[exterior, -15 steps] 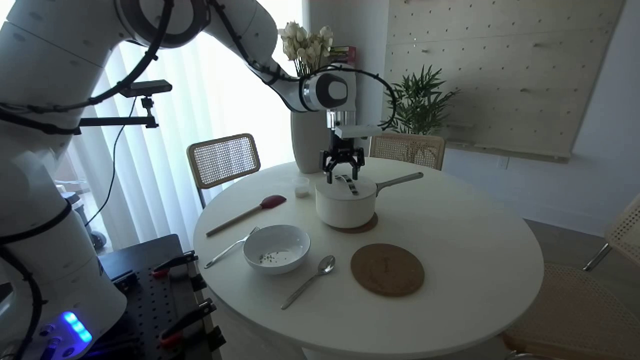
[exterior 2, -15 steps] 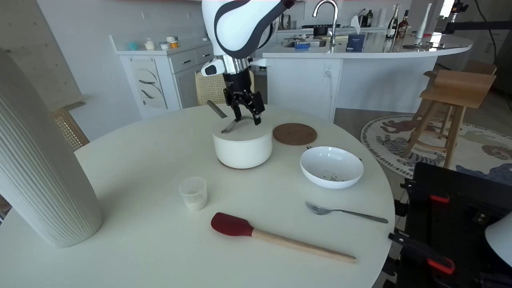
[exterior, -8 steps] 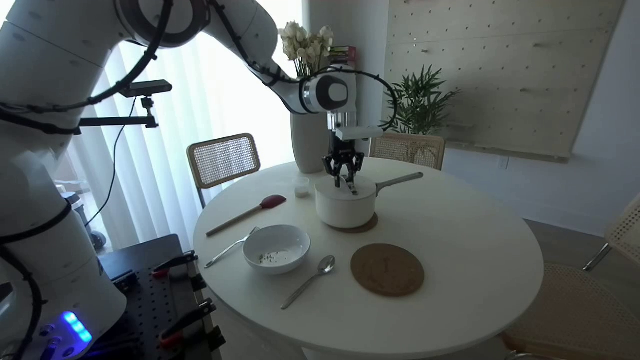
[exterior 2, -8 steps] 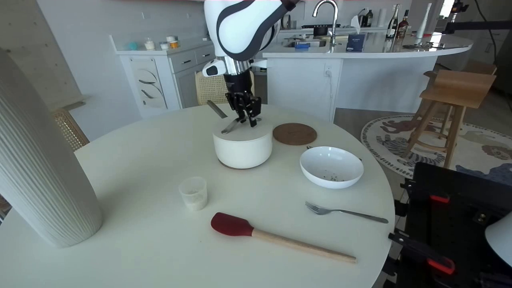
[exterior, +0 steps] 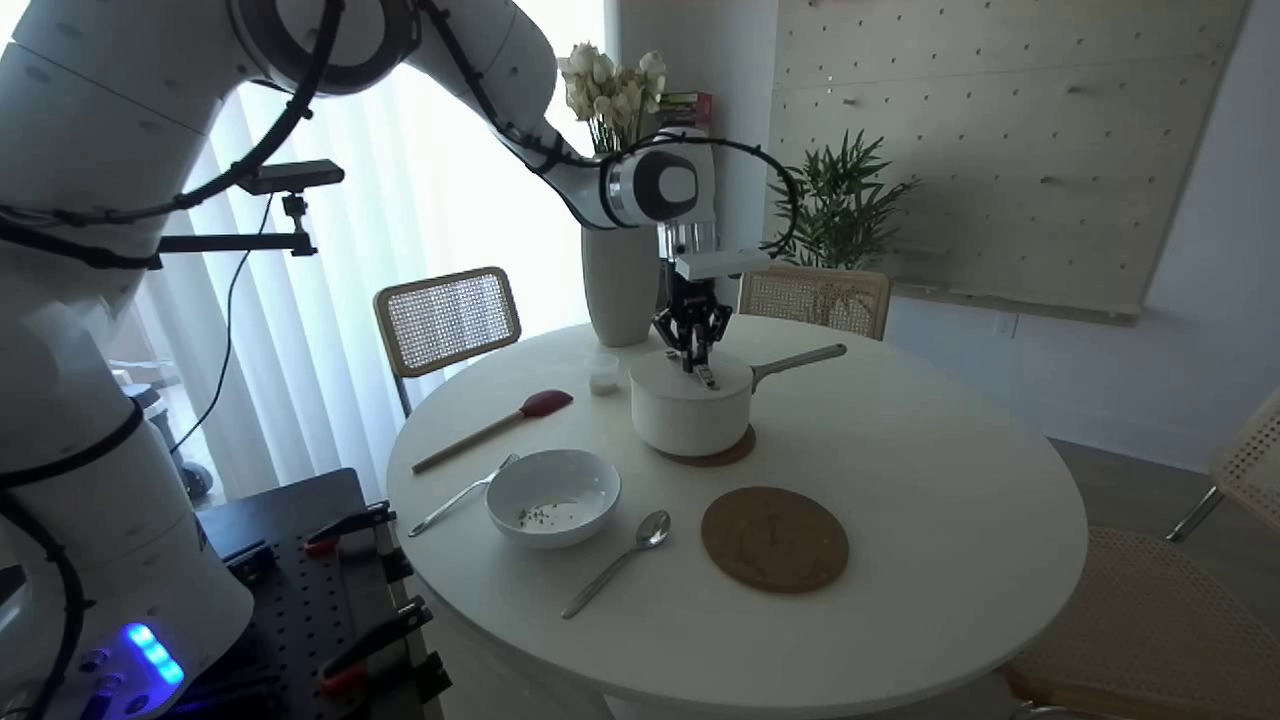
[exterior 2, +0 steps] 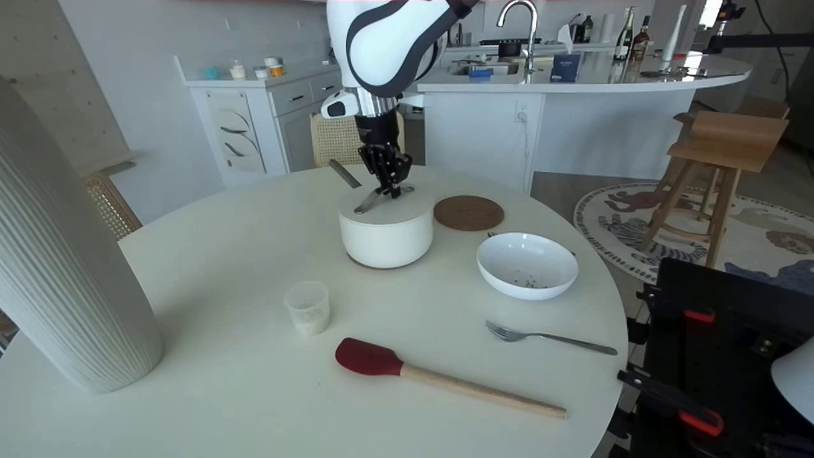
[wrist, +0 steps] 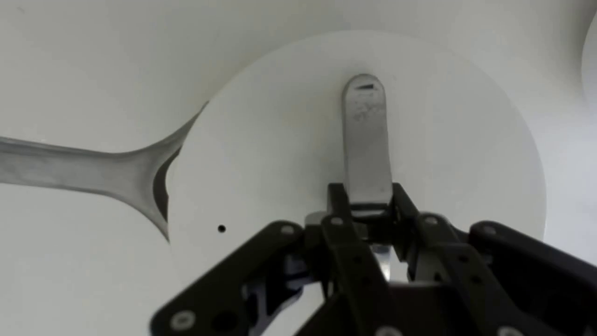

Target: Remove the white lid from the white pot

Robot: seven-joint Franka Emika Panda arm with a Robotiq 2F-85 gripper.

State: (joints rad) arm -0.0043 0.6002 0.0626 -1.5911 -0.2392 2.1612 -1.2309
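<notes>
The white lid (wrist: 261, 140) lies flat on the white pot (exterior: 690, 425), covering its opening. Across the lid's top runs a grey metal strap handle (wrist: 366, 135). From above, my gripper (wrist: 367, 193) is shut on the middle of that strap, one dark finger against each side of it. Both exterior views show the gripper (exterior: 694, 365) pointing down at the lid (exterior 2: 407, 207), and no gap shows between lid and pot (exterior 2: 385, 245). The pot's long grey side handle (wrist: 84, 168) sticks out away from the fingers. The pot's inside is hidden.
A brown mat (exterior: 738, 448) lies under the pot, and another round brown mat (exterior: 775, 540) is nearby. Around them are a white bowl (exterior 2: 528, 270), a spoon (exterior: 630, 560), a fork (exterior 2: 547, 337), a red spatula (exterior 2: 375, 357), a small cup (exterior 2: 308, 308) and a tall vase (exterior 2: 70, 254).
The fingers have gone from wide apart to pressed on the lid's strap handle. My gripper has shifted only slightly, while lid and pot have stayed in place.
</notes>
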